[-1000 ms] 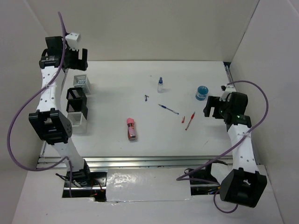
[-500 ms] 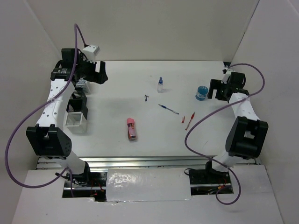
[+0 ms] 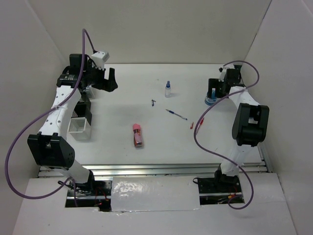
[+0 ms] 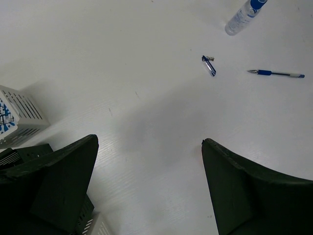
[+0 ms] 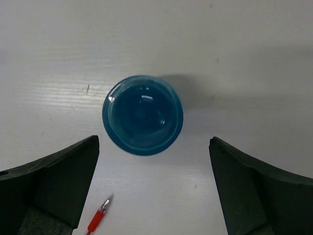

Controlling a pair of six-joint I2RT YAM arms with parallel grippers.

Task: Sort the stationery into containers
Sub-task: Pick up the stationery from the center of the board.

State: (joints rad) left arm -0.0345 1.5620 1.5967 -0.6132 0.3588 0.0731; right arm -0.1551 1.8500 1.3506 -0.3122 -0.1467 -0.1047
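Note:
A round blue tin (image 5: 143, 115) stands at the far right of the table; it also shows in the top view (image 3: 210, 100). My right gripper (image 5: 154, 161) hangs open just above it, empty (image 3: 215, 91). The red pen (image 3: 198, 127) and a short red piece (image 3: 191, 125) lie nearer; the pen's tip shows in the right wrist view (image 5: 99, 215). A blue pen (image 3: 176, 114), a blue-capped clear bottle (image 3: 167, 89) and a pink-capped bottle (image 3: 138, 135) lie mid-table. My left gripper (image 3: 110, 81) is open and empty beside the row of boxes (image 3: 79, 111).
In the left wrist view the bottle (image 4: 242, 17), blue pen (image 4: 276, 74) and a small dark-blue clip (image 4: 209, 65) lie ahead of my left gripper (image 4: 149, 156). A white slotted box (image 4: 22, 115) holds a blue-white item (image 4: 5, 117). Enclosure walls stand close on both sides.
My right arm has reached to the far side and its gripper now hangs over the blue tin. My left gripper has swung right, away from the boxes, out over the table.

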